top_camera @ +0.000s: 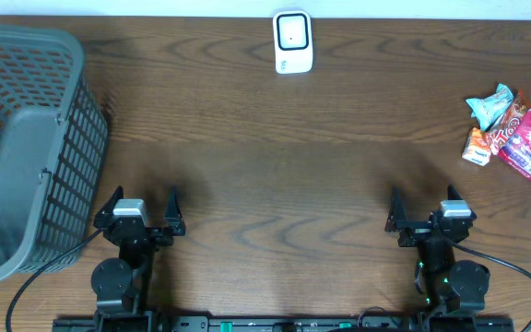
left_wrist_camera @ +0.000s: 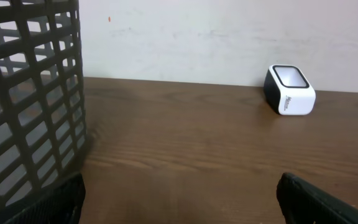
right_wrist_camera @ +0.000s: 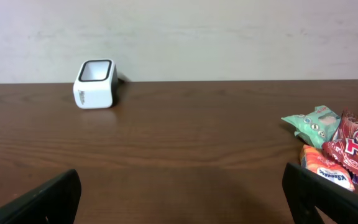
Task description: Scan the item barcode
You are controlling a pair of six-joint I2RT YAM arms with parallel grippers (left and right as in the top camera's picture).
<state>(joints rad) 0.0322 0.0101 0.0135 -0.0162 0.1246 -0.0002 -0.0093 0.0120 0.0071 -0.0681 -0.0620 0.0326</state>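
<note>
A small white barcode scanner [top_camera: 292,41] with a dark window stands at the table's far edge; it shows in the left wrist view [left_wrist_camera: 289,90] and the right wrist view [right_wrist_camera: 94,84]. The items are a pile of snack packets [top_camera: 514,134] at the right edge: a teal one [right_wrist_camera: 312,121], a red one [right_wrist_camera: 347,146], a small orange one [right_wrist_camera: 325,168] and a large pink-purple one. My left gripper [top_camera: 146,198] [left_wrist_camera: 180,205] rests open near the front edge, nothing between its fingers. My right gripper [top_camera: 422,203] [right_wrist_camera: 182,202] is open too, empty, well short of the packets.
A large grey lattice basket [top_camera: 26,148] fills the left side of the table, close beside the left gripper, its wall [left_wrist_camera: 30,93] at the left of that wrist view. A pale wall runs behind the table's far edge.
</note>
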